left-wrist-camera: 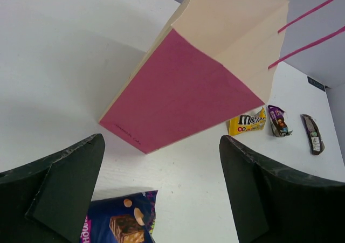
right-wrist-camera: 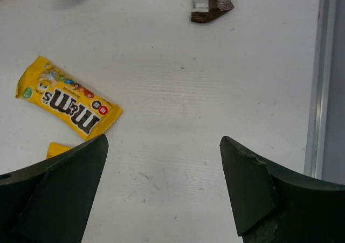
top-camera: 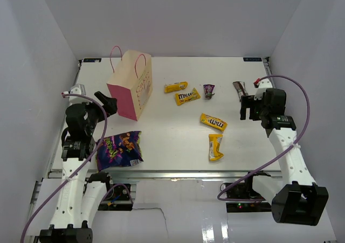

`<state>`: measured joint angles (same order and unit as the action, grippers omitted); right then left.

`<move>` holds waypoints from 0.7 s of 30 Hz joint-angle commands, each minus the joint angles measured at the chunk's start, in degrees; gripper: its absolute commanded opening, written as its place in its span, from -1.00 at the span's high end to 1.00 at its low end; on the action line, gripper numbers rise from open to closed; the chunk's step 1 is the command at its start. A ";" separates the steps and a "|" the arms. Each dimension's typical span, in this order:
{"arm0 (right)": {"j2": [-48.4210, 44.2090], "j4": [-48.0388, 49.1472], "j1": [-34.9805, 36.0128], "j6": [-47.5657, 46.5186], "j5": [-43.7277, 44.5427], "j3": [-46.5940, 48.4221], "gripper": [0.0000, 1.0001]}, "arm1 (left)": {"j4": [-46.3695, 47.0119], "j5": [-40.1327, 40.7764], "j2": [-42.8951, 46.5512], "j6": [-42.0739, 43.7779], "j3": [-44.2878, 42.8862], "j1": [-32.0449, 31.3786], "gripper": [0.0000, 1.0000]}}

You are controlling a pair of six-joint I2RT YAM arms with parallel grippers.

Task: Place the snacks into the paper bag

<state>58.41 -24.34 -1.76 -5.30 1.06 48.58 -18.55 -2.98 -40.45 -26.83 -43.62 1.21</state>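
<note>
The pink paper bag [top-camera: 129, 87] stands upright at the back left, and in the left wrist view the paper bag [left-wrist-camera: 183, 92] is straight ahead. My left gripper [top-camera: 109, 104] hangs open just left of it, over the table, the gripper [left-wrist-camera: 161, 140] holding nothing. The purple chip bag [top-camera: 119, 150] lies near the front edge, below that gripper. Several yellow candy packets [top-camera: 213, 122] lie mid-table, with a tiny purple wrapper [top-camera: 209, 91] and a dark brown bar [top-camera: 239, 88] behind them. My right gripper [top-camera: 249, 112] is open and empty above bare table, right of one yellow packet [right-wrist-camera: 67, 104]; the bar [right-wrist-camera: 210, 0] lies ahead of it.
White walls enclose the table on three sides. A metal rail [right-wrist-camera: 318, 81] runs along the table's right edge, close to my right gripper. A small grey mount [top-camera: 78, 89] sits on top of my left arm. Purple cables loop from both arms.
</note>
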 commanded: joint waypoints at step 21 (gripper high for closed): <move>20.25 -14.51 1.67 2.83 -33.49 1.79 -0.70 | -9.23 -4.84 10.04 -8.24 3.80 -0.25 -0.96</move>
<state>79.07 -39.07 -0.62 -10.50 -31.83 50.04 -27.16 -6.13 -30.85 -32.88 -40.45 1.15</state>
